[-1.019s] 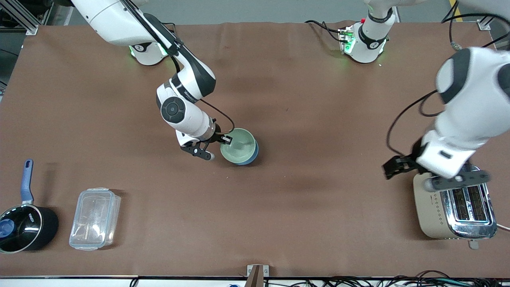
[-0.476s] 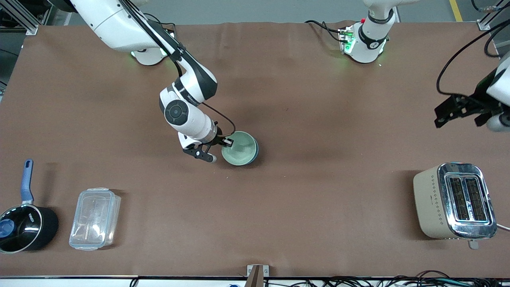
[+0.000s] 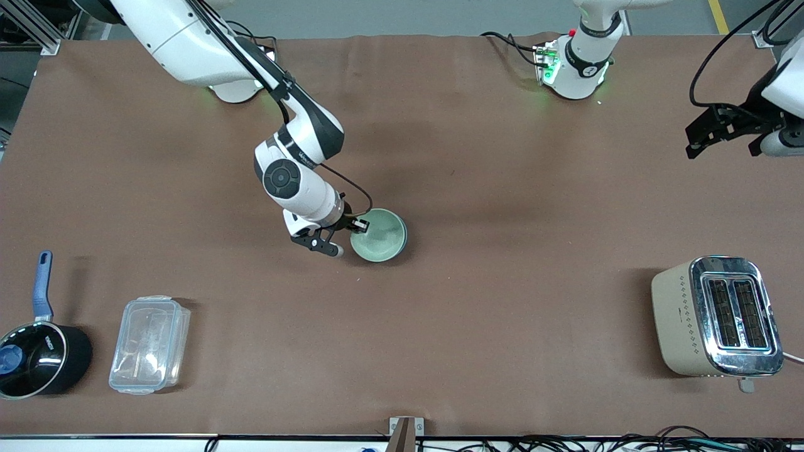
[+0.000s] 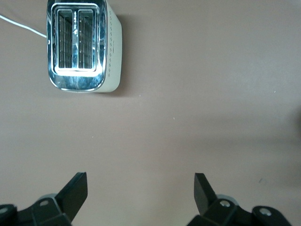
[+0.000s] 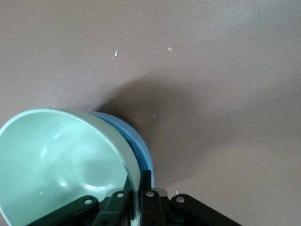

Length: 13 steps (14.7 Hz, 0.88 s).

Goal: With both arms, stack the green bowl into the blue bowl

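- Your right arm reaches down from its base toward the table's middle, wrist bent low.
- Your right gripper sits close to the table, fingers pinched nearly together.
- Your left arm is raised at its own end of the table.
- Your left gripper hangs in the air, fingers spread wide with nothing between them.

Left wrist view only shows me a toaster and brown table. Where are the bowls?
Observer: The green bowl sits inside the blue bowl, in the middle of the table.
Operator: Is anybody holding them?
Observer: Yes, the right hand is pinching the green bowl's rim.
Operator: And where is my hand?
Observer: The left hand hangs over the left arm's end of the table, well away from the bowls.
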Available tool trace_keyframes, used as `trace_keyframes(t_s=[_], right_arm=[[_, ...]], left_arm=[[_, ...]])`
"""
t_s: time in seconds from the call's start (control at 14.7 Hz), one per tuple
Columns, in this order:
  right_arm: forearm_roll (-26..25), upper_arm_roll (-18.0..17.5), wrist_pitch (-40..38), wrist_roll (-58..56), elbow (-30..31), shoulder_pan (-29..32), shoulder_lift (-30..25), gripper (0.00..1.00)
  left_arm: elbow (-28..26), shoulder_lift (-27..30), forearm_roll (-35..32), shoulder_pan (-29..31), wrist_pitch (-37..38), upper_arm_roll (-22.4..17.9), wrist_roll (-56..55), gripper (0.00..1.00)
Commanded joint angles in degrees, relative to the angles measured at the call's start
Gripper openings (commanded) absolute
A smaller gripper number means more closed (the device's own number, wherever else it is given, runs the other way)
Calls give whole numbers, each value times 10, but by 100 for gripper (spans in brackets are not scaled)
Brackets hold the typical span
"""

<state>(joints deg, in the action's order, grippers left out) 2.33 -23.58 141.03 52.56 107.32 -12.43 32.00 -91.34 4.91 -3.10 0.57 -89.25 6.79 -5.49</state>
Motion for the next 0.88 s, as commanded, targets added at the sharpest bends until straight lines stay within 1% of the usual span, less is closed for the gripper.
trace_keyframes(t_s=[0.0, 0.07, 0.14, 0.2, 0.41, 0.48, 0.54, 0.61, 0.82], right_arm=[[-8, -1, 11, 14, 3, -6, 1, 10], [-8, -1, 11, 14, 3, -6, 1, 15], [-7, -1, 9, 14, 3, -5, 1, 26], [-7, -1, 7, 18, 3, -5, 1, 35], [-7, -2, -3, 25, 3, -2, -1, 53], [-7, -2, -28, 25, 0, -1, -11, 60], [-7, -2, -62, 24, -3, 3, -32, 74], [-10, -2, -95, 22, -3, 9, -64, 99], [-70, -2, -222, -3, -4, 43, -170, 100]], left_arm=[[-31, 30, 10, -15, -2, -13, 6, 100], [-31, 33, 10, -21, -2, -15, 3, 100], [-36, 40, 6, -33, -2, -18, -1, 100], [-42, 43, 5, -44, -2, -34, -3, 100], [-42, 31, 3, -39, -23, -38, 3, 100], [-39, 24, 4, -39, -29, -38, 6, 100], [-37, 20, 7, -40, -37, -38, 6, 100], [-38, 12, 9, -40, -49, -38, 6, 100], [-38, 0, 7, -42, -58, -37, 6, 100]])
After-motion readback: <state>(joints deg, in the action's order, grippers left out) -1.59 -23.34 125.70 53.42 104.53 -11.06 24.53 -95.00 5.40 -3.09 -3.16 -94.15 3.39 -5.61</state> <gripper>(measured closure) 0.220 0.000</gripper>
